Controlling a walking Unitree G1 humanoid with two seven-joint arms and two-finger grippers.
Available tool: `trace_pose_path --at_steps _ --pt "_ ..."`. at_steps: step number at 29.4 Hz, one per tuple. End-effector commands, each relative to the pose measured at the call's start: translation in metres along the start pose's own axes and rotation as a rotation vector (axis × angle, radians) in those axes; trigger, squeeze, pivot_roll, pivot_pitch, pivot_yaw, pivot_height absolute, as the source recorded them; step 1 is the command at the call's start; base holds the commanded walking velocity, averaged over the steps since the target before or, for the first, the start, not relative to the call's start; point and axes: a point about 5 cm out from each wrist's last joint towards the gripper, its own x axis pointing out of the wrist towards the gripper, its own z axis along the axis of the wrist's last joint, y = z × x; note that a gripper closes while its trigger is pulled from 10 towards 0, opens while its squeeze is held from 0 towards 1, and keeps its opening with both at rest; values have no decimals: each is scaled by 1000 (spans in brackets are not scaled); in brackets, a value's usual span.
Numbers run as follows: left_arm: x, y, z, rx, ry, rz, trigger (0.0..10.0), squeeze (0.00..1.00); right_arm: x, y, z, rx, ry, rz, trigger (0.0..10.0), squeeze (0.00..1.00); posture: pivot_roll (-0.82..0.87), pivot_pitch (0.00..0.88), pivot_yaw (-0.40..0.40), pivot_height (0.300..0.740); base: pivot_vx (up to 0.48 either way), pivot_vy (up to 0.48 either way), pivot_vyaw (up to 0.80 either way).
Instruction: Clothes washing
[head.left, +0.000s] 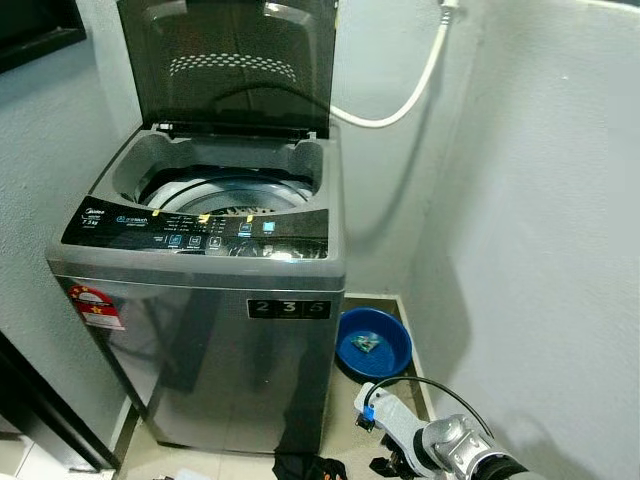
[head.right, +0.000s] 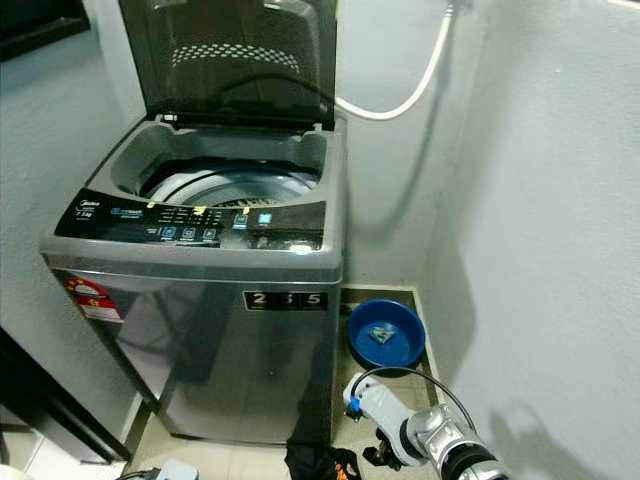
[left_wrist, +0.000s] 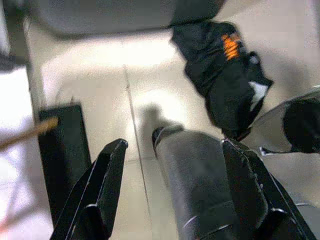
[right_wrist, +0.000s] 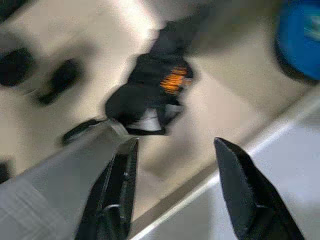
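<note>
Still on the floor tiles before the washing machine (head.left: 215, 290): black garment (right_wrist: 150, 95), beyond the right gripper (right_wrist: 172, 187), jaws wide and empty.

— Anything you can read from here?

— On the washing machine (head.left: 215, 300), a dark strip (head.left: 289, 308) on its front, middle of the frame, shows 2 3 5. The control panel (head.left: 200, 228) has a small white brand name at its left end, too small to read.

— And that red sticker (head.left: 95, 305)?

— Upper left of the front; its print is too small to tell.
</note>
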Motion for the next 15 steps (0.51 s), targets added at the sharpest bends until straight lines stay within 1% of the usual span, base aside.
trace_pose_path --at_steps 1,2,3,4,5,6,7,8,10,12,14,15 --pt "-5 -3 -18 -61 86 23 10000 0 1 1 -12 69 31 -69 10000 1000 17 0 -52 740 0 0 0" --pt "-5 -3 -21 -76 96 28 10000 0 2 1 -17 106 43 -103 10000 471 17 0 -52 740 0 0 0" --pt "-5 -3 -21 -76 96 28 10000 0 2 1 -17 106 43 -103 10000 471 17 0 -52 740 0 0 0" --pt "-6 -4 -23 -81 108 30 10000 0 2 3 -23 152 54 -126 10000 0 17 0 -52 740 0 0 0" --pt "-6 -5 -23 -88 112 29 10000 0 3 7 -30 185 69 -135 10000 0 13 0 -47 740 0 0 0" --pt "-6 -5 -23 -88 112 29 10000 0 3 7 -30 185 69 -135 10000 0 13 0 -47 740 0 0 0" --pt "-5 -6 -23 -90 116 29 10000 0 4 11 -35 201 84 -136 10000 0 13 0 -47 740 0 0 0" --pt "-4 -7 -23 -95 121 33 10000 0 5 16 -39 204 95 -142 10000 0 13 0 -47 740 0 0 0" --pt "-4 -7 -23 -95 121 33 10000 0 5 16 -39 204 95 -142 10000 0 13 0 -47 740 0 0 0" --pt "-3 -7 -22 -98 124 36 10000 0 7 19 -41 199 103 -148 10000 0 13 0 -47 740 0 0 0" --pt "-3 -8 -21 -96 129 37 10000 0 7 21 -40 193 102 -150 10000 0 17 0 -52 740 -326 0 0" --pt "-2 -8 -21 -90 135 36 10000 0 8 21 -39 169 98 -151 10000 0 17 0 -52 740 -345 0 0"
